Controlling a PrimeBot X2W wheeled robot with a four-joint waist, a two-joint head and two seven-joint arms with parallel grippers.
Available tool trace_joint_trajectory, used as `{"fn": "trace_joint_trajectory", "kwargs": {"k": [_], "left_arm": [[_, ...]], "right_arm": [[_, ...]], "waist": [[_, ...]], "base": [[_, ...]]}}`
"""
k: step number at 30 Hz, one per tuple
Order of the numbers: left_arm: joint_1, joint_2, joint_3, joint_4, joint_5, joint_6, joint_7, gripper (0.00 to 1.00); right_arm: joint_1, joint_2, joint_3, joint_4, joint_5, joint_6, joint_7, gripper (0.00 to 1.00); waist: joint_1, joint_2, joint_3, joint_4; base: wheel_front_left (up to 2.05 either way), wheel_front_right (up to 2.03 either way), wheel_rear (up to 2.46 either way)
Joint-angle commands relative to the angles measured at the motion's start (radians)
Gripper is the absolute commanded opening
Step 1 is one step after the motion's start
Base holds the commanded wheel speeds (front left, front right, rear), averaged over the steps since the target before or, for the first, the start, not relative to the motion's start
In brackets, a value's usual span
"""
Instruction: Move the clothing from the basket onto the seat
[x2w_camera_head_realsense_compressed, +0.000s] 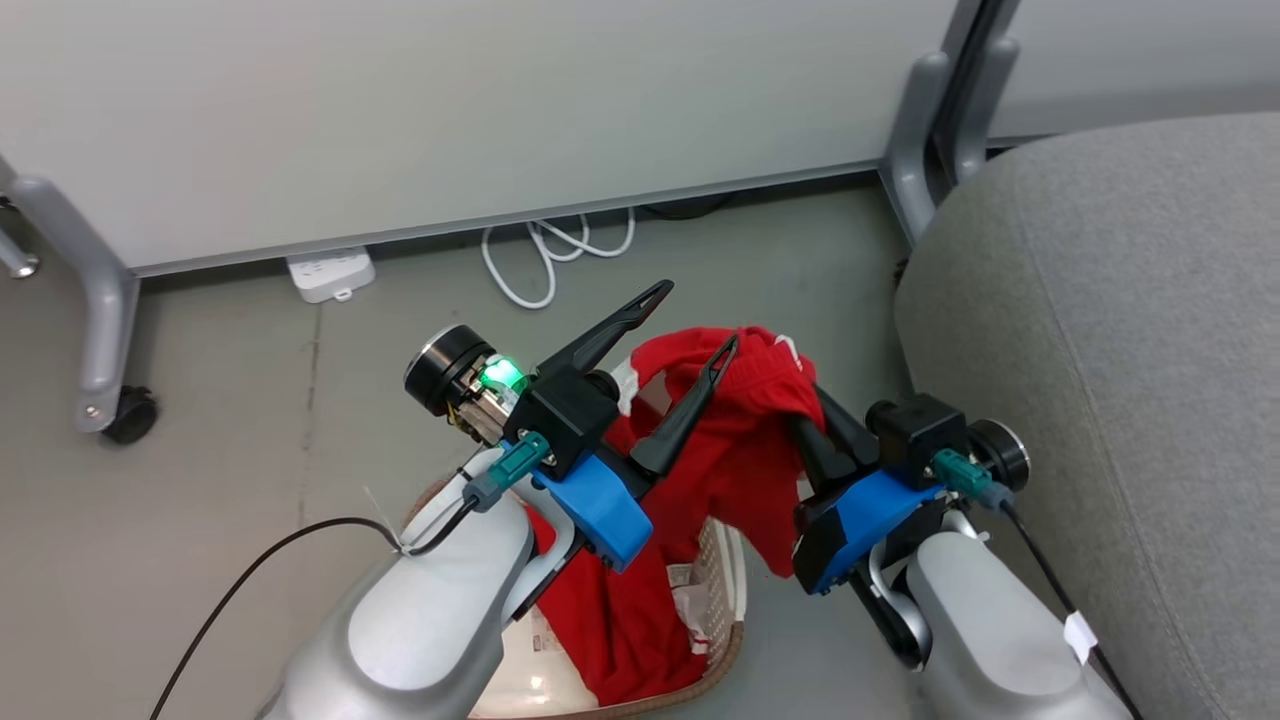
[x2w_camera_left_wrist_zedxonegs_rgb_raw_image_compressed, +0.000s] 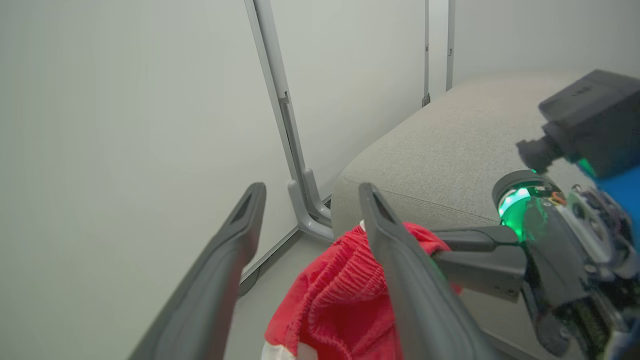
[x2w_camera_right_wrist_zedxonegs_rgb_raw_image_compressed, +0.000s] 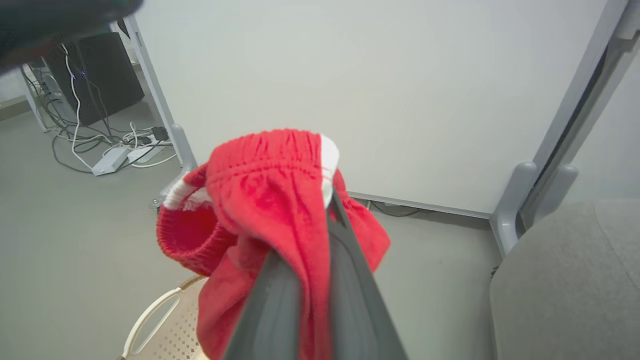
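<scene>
Bright, even light (soft shadows), blurred close-up edges.

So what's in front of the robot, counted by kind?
Grippers: 2, left gripper open, right gripper shut on the lifted garment
Red garments: 2 it seems, the lifted garment and a second garment in the basket
Basket: 1
Sofa seat: 1
Total: 6

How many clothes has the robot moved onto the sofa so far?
None that shows yet: the visible part of the sofa seat is bare. Right now the right tool is shut on one red garment, lifted above the laundry basket, with the open left tool close by. Left to do: carry that garment to the seat, then fetch the red clothing lying in the basket.
</scene>
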Motion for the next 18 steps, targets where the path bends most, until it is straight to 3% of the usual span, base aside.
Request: {"fn": "trace_joint_trajectory", "kwargs": {"k": [1,18], "left_arm": [[-0.017,0.008,0.001,0.003,0.005,-0.002,-0.003,1.0],[-0.046,0.025,-0.043,0.027,0.016,-0.014,-0.003,1.0]], "right_arm": [[0.004,-0.005,-0.015,-0.018,0.005,-0.001,-0.001,0.0],[0.05,0.003,-0.244,-0.18,-0.007,-0.001,-0.001,0.0]], "waist": [[0.0,0.0,0.026,-0.038],[0.0,0.0,0.115,-0.267]], "base": [[0.0,0.0,0.0],[0.0,0.0,0.0]]}}
